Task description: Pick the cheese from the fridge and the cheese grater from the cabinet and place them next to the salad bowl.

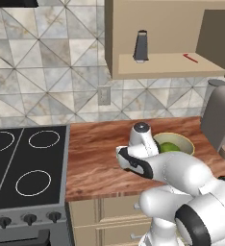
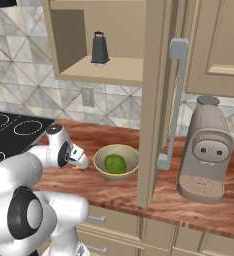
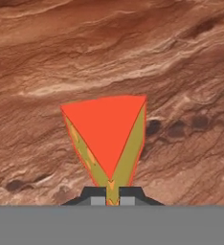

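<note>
Cheese in hand, low over the counter beside the salad bowl

Gripper [image 3: 112, 200] pinches the cheese [image 3: 106, 139], a waxy red-faced wedge, above grainy reddish wood counter [image 1: 95, 153]; round tan salad bowl [image 2: 116, 161] is near. Next, I judge: set down, release, then fetch the tapered metal cheese grater [image 1: 141, 46] from the open cabinet [image 1: 172, 65]

Red-orange cheese [image 3: 106, 139], perhaps yellowish-edged; swirled brown counter [image 3: 109, 52].

From behind, my own arm hides my gripper [image 3: 112, 197] and most of the cheese [image 3: 106, 139]; in the left base view it also covers the near side of the salad bowl [image 1: 181, 140]. The coffee machine [image 1: 220, 122] is cut by the right edge there, the stove [image 1: 28, 168] by the left
</note>
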Available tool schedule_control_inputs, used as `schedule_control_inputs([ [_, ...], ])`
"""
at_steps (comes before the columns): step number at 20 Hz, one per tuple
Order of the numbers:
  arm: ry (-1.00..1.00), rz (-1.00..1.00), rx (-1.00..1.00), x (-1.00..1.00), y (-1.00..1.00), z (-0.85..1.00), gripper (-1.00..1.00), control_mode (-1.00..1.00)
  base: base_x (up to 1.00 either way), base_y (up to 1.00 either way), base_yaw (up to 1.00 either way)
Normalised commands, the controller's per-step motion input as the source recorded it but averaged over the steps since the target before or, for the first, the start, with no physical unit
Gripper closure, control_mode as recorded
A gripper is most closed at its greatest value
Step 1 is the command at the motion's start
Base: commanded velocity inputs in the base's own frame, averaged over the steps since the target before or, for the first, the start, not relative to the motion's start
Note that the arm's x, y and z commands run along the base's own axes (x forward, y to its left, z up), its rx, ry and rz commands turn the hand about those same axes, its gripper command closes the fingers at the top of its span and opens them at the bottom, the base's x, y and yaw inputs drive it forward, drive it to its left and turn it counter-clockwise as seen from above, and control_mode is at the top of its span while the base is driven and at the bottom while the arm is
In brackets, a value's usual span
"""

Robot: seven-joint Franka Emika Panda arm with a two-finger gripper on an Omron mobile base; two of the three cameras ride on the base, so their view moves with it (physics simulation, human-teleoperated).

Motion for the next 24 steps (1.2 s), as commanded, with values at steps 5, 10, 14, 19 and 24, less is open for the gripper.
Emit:
schedule_control_inputs([
  [5, -0.12, 0.00, 0.00, 0.02, -0.07, -0.28, 1.00, -1.00, 0.00, 0.00, 0.00],
  [10, -0.15, 0.00, 0.00, 0.02, -0.07, -0.29, 1.00, -1.00, 0.00, 0.00, 0.00],
  [14, -0.11, 0.00, 0.03, 0.03, -0.11, -0.27, 1.00, -1.00, 0.00, 0.00, 0.00],
  [19, -0.08, 0.00, 0.06, -0.18, -0.14, -0.18, -1.00, -1.00, 0.00, 0.00, 0.00],
  [24, -0.02, -0.03, 0.11, -0.24, -0.15, 0.01, -1.00, -1.00, 0.00, 0.00, 0.00],
])
